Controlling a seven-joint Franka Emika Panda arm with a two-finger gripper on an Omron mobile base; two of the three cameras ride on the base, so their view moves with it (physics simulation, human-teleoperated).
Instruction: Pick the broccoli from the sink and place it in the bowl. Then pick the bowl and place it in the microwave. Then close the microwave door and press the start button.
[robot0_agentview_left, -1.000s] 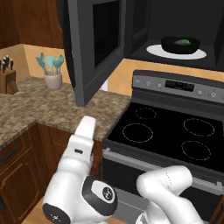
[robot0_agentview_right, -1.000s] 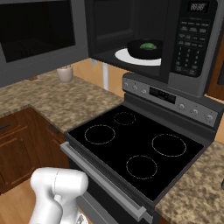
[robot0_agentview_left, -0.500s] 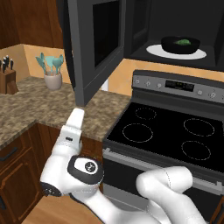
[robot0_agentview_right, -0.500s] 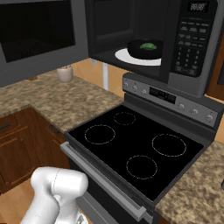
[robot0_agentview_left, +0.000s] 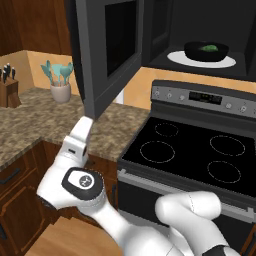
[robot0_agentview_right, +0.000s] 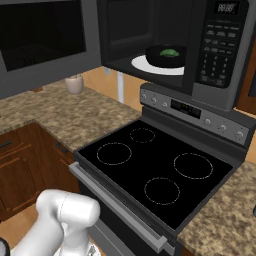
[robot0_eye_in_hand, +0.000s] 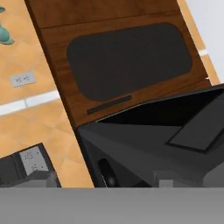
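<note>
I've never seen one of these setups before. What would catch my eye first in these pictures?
Probably the big black box-shaped microwave above the stove, its tall dark door swung wide open. Inside, a shallow black bowl holding a small bright-green broccoli sits on the white round turntable plate. Below lies a black glass stove top with burner rings, and the white robot arm reaches up toward the door's lower edge.

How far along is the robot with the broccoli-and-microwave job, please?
Done: the broccoli lies in the bowl, and the bowl sits on the turntable plate inside the microwave.
In hand: the door is open, and the arm reaches up just beneath its lower edge.
Left: closing the door, then pressing the start button on the keypad.
</note>
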